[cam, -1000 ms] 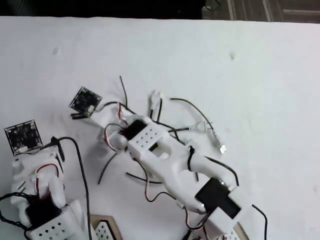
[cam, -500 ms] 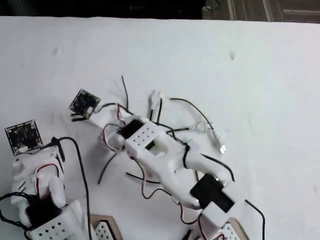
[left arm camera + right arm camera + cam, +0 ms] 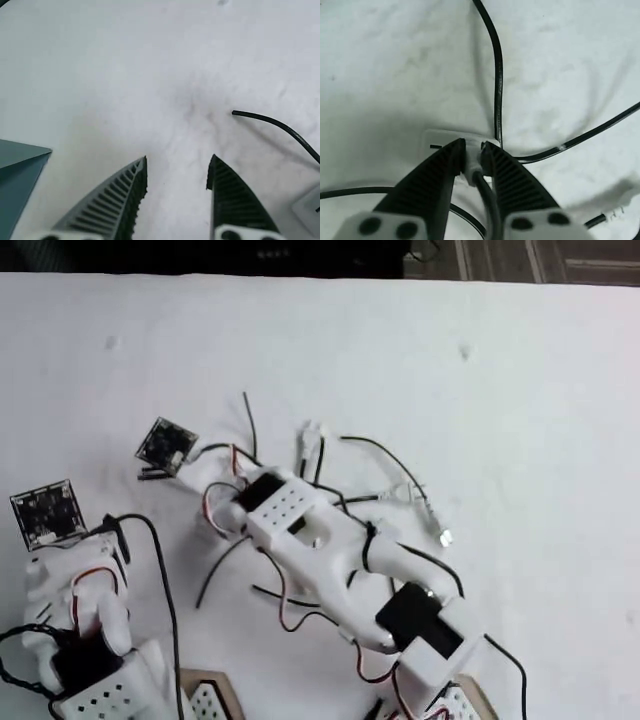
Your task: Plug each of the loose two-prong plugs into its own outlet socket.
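- Table [image 3: 500, 360]: white top, with a tangle of black cables [image 3: 385, 452] in the middle.
- Right arm [image 3: 340, 560]: stretched diagonally from the near edge out over the tangle, wrist low over the cables.
- Left arm [image 3: 80, 620]: folded up at the near-left corner, well apart from the tangle.
- Left gripper [image 3: 178, 160]: released, jaws spread, nothing between them. Bare table below. One black cable end [image 3: 250, 116] lies near it, not touched.
- Right gripper [image 3: 473, 148]: clenched on a small white plug [image 3: 470, 164]. The plug's black lead [image 3: 486, 197] runs back between the fingers.
- Socket block [image 3: 437, 140]: white, flat on the table, directly under the right gripper's tips. The held plug is touching it or just above it. Can't tell whether the prongs are in.
- Far white cable end [image 3: 311, 436]: on the table beyond the right arm, free of both grippers. Looks like an unplugged plug, but too small to be sure.
- Side white cable end [image 3: 444, 537]: on the table just beside the right arm, also free. Same caveat.
- Status, my read: the first plug is at the insertion step, not confirmed seated. Nothing else looks plugged in. At least those two ends are left, so the task is well under half done. Can't tell which sockets they'd go to.
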{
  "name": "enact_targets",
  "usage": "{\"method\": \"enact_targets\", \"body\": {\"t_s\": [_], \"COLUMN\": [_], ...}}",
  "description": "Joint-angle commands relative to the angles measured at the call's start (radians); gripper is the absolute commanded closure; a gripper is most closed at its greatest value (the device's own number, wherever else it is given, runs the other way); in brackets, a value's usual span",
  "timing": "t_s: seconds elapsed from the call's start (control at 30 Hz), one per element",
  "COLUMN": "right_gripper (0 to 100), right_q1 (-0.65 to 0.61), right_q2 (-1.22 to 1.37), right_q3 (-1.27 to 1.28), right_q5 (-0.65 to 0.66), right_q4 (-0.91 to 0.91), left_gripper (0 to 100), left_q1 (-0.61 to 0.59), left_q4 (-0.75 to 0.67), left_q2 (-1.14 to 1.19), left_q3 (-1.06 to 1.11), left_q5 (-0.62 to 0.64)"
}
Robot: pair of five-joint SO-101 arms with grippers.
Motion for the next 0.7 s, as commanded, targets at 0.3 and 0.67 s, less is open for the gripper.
{"method": "enact_targets", "body": {"t_s": [0.3, 0.67], "right_gripper": [87.8, 90.2], "right_q1": [0.013, 0.013], "right_q2": [0.016, 0.018], "right_q3": [-0.068, -0.239], "right_q5": [0.002, -0.069], "right_q4": [0.113, 0.226], "left_gripper": [79, 79], "left_q1": [-0.002, -0.002], "left_q4": [-0.023, -0.023], "left_q2": [-0.007, -0.007], "left_q3": [0.009, 0.012], "left_q5": [-0.005, -0.005]}}
